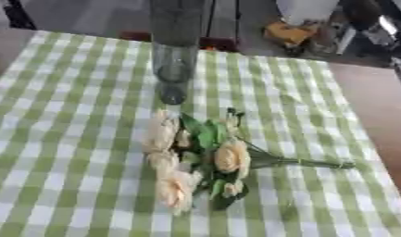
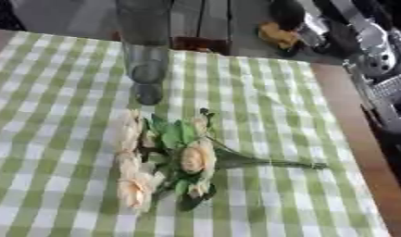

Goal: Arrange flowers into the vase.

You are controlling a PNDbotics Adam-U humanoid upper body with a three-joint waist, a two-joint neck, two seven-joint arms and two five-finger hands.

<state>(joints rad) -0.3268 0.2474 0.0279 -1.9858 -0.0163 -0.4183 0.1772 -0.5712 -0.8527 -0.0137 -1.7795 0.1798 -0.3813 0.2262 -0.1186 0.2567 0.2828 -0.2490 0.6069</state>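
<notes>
You can read no words or labels anywhere here. The worktop (image 1: 373,120) is brown and smooth where it shows on the right side. Over it lies a cloth (image 1: 73,139) with green and white squares, soft and flat.

Your vase (image 1: 175,55) stands upright at the far middle of the cloth. It is tall, thin and round, made of clear grey glass, and you can see the squares through it. Its top runs out of the picture.

Your flowers (image 1: 199,159) lie flat on the cloth, near the vase but not touching it, just on your side of it. They are one bunch. The blooms are pale peach and look soft and ruffled. Some are big and round, some are small buds. Dark and light green leaves sit between them.

The stems (image 1: 309,163) are thin and green. They lie together and point to your right. So the bunch lies sideways across the cloth, blooms on the left, stem ends on the right.

In the right eye view, a silver and black arm (image 2: 373,51) shows at the upper right edge, past the cloth. You cannot see either hand, so you cannot tell how the fingers are set.

Beyond the worktop there is a dark floor with a small yellow thing (image 1: 288,32) on it.
</notes>
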